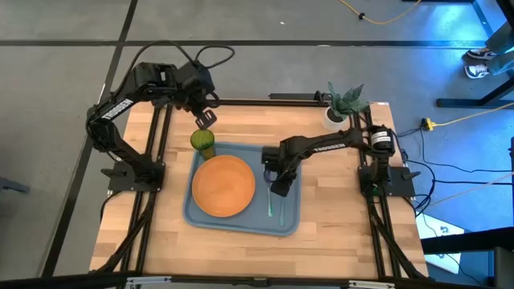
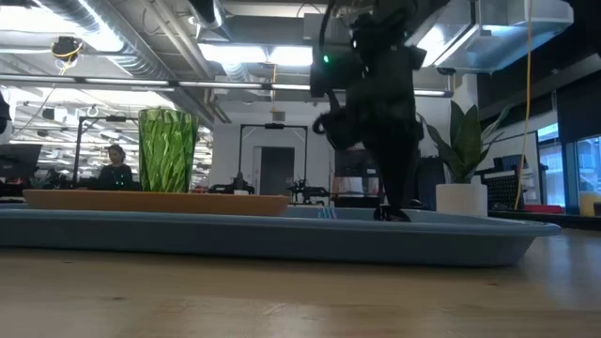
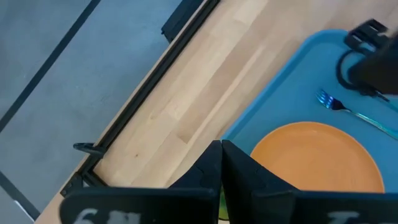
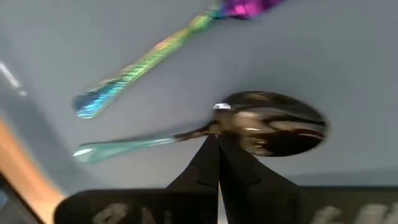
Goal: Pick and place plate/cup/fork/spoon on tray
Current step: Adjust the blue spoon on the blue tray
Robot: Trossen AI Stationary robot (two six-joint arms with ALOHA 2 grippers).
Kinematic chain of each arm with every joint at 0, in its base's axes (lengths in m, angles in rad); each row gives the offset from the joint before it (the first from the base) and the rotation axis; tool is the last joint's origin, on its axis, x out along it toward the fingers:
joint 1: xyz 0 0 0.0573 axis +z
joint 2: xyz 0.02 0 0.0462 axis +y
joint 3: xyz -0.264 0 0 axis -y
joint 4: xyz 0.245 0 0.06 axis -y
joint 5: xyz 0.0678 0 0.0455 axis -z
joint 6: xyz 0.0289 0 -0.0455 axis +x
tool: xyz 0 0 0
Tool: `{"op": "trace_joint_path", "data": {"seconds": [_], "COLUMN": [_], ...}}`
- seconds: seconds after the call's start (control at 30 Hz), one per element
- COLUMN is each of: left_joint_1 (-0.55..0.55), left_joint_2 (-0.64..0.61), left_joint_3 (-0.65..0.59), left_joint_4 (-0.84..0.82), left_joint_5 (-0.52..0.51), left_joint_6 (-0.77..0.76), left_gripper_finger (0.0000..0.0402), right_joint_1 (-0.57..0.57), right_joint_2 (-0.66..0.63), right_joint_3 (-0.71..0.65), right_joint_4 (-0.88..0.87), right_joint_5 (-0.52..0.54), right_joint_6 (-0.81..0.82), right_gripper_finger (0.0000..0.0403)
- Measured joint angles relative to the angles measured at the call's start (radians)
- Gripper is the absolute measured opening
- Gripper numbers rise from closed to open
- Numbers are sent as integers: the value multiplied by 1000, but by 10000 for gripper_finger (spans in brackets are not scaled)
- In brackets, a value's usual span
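Tray: lying mid-table, carrying the plate on its left half.
Spoon and fork: lying side by side on the tray's right part, beside the plate.
Right gripper: reaching down over the spoon, fingers pressed together, gripping it.
Cup: standing upright at the tray's far left corner.
Left gripper: hovering just beyond the cup, fingers closed, empty.

a white pot with a green plant stands at the wooden table's far corner, beyond the right gripper, well apart.
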Motion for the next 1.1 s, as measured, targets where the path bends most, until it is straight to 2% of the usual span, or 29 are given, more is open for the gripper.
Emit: {"op": "trace_joint_path", "data": {"seconds": [0.2, 1.1], "left_joint_1": [-7, -6], "left_joint_2": [0, 0], "left_joint_3": [0, 0], "left_joint_4": [0, 1], "left_joint_5": [0, -2], "left_joint_6": [0, 0], "left_gripper_finger": [0, 0], "right_joint_1": [-28, -126], "right_joint_2": [0, 0], "right_joint_3": [-57, -58], "right_joint_4": [58, 91], "right_joint_5": [-2, 128], "right_joint_6": [-9, -136], "right_gripper_finger": [2, 1]}}
